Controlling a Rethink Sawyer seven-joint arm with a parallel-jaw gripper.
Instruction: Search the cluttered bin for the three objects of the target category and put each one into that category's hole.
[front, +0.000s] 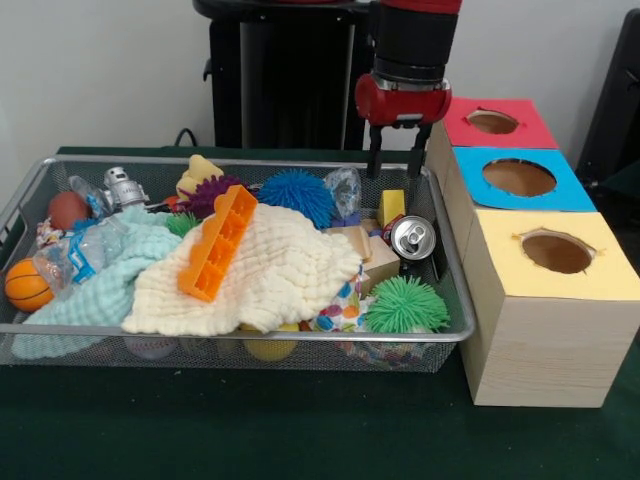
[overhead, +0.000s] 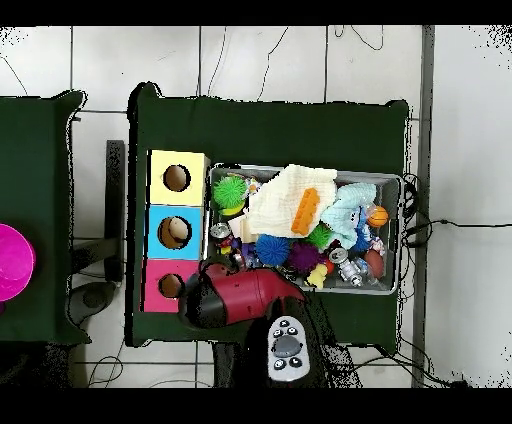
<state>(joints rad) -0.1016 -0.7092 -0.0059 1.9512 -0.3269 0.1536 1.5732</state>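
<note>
One printed cloth piece (front: 345, 308) was all that showed of the three objects. It lay near the front rim of the wire basket (front: 250, 335), wedged between the cream waffle cloth (front: 270, 270) that covered most of it and the green spiky ball (front: 405, 305) just beside it. Only a crumpled strip was bare, running roughly along the rim from left to right. Its true long axis and which way it pointed could not be told while it was buried. The other two pieces were not clearly visible, and I judged them to be hidden under the clutter.

Off to the basket's right, the yellow-topped hole (front: 556, 252) in the nearest wooden box faced straight up. Nothing printed could be seen inside it from either view. By these signs the task looked to be at its start: none delivered, all three left to find.

Further back stood a drinks can (front: 412, 238) with a small yellow block (front: 391, 207) behind it. Over these, at the basket's far right corner, the gripper (front: 399, 170) hung pointing straight down, its two black fingers spread apart with nothing between them. It was well apart from the visible printed piece. In the overhead view the arm's red body hid it.
</note>
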